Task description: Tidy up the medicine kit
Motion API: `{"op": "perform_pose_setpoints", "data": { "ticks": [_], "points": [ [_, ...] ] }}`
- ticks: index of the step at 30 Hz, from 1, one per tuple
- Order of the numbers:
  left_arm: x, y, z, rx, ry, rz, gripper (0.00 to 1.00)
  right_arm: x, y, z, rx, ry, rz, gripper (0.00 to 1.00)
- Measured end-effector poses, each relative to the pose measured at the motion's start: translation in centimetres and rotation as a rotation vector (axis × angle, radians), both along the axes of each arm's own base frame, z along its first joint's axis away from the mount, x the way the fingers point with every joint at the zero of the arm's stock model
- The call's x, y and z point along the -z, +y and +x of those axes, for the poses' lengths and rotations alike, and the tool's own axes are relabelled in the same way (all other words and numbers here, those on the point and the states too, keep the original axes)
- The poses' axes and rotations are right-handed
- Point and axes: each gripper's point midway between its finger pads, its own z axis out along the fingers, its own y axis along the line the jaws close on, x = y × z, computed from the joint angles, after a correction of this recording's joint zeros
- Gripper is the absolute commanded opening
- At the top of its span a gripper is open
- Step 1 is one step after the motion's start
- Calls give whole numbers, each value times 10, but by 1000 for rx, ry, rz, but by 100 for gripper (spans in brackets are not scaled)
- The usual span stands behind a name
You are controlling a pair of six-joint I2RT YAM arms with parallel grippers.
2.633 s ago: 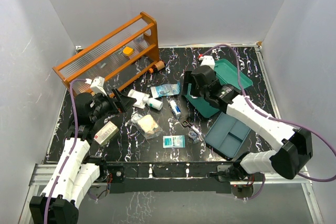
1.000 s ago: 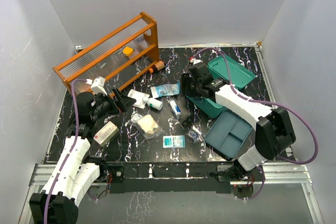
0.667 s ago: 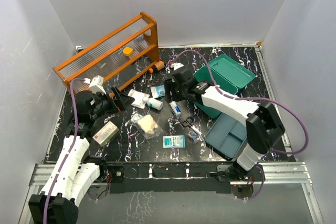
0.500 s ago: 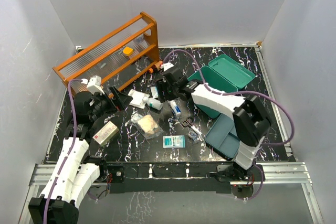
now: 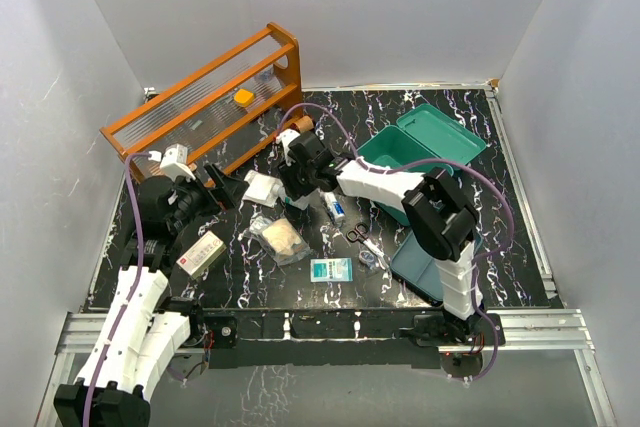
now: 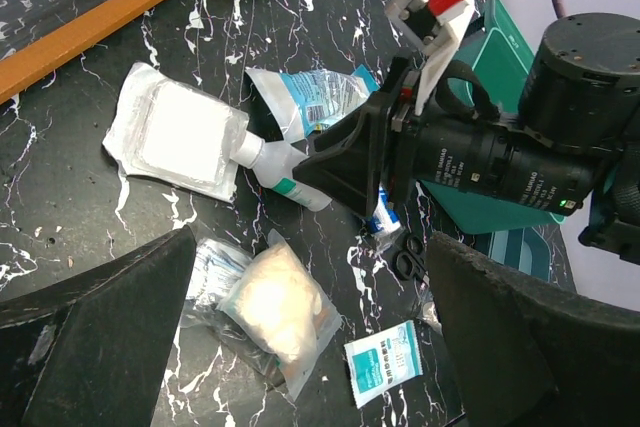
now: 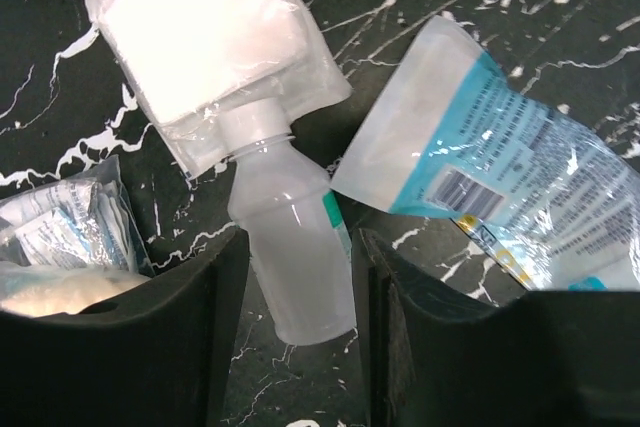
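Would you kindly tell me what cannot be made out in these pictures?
Medicine kit: left wrist view, mostly hidden behind the right arm.
Bottle: right wrist view, unclear whether the right claw grips it.
Pouch: same view, print too small to read.
Bag: same view, cut by the left edge.

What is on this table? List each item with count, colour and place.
Rack: one, orange, far left.
Medicine kit: one, teal, open, far right.
Tray: one, blue-grey, near right.
Brown bottle: one, orange cap, beside rack.
Gauze packet: one, white, centre.
White bottle: one, lying centre.
Pouch: one, blue-white, beside white bottle.
Cotton bag: one, clear, near centre.
Sachet: one, teal, front centre.
Scissors: one, black-handled, centre.
Small tube: one, blue-white, centre.
Box: one, white-red, near left.
Left gripper: one, black, open, hovering left.
Right gripper: one, black, astride white bottle.
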Motion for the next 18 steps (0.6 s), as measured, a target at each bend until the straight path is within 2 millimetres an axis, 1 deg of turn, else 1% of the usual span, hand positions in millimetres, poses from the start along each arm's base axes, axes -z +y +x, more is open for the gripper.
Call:
{"op": "perform_pose_setpoints", "data": {
  "ticks": [5,10,14,18],
  "points": [
    [1,0,2,1,6,0,99,7,14,-4,-88,16,-9,45],
    [1,0,2,1,7,1,99,13,29,3,-125,14,-30,45],
    [-2,0,3,-1,4,6,99,14,32,4,-138,19,-45,49],
    [-3,1,3,-1,1,8,99,20,32,4,-145,38,-71,52]
  ]
}}
